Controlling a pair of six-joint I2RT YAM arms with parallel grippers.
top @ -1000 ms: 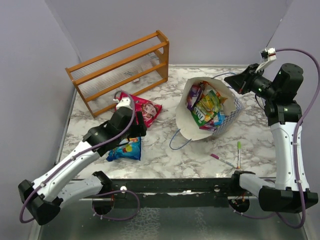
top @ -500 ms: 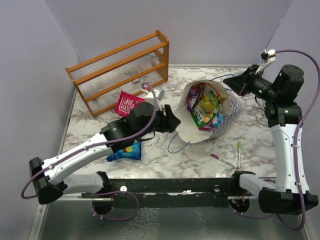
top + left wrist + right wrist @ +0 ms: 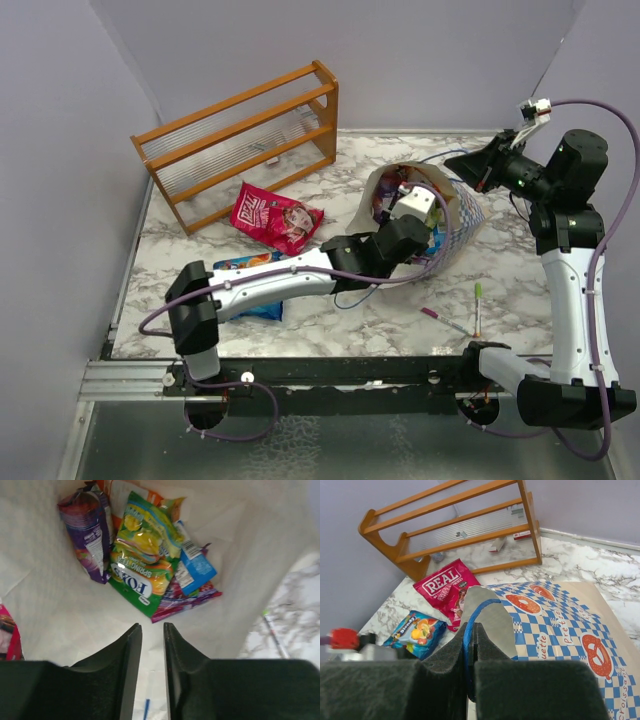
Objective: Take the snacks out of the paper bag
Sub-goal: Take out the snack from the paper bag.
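Inside the cream paper carrier bag (image 3: 50,605), the left fingers (image 3: 127,650) hang narrow and empty, facing the green-yellow foil snack packet (image 3: 142,565). The right fingers (image 3: 447,655) pinch its blue cord handle (image 3: 480,602). Without widening, the left pair could shove packets deeper or tear paper.

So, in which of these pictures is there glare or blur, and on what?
Left wrist view: white glare on the green-yellow Fox's packet, and the marble table at the right edge is blurred. Right wrist view: a red shape at the lower left is smeared, while the pink REAL packet and the print on the paper bag are sharp. Top external view: even light, no strong glare.
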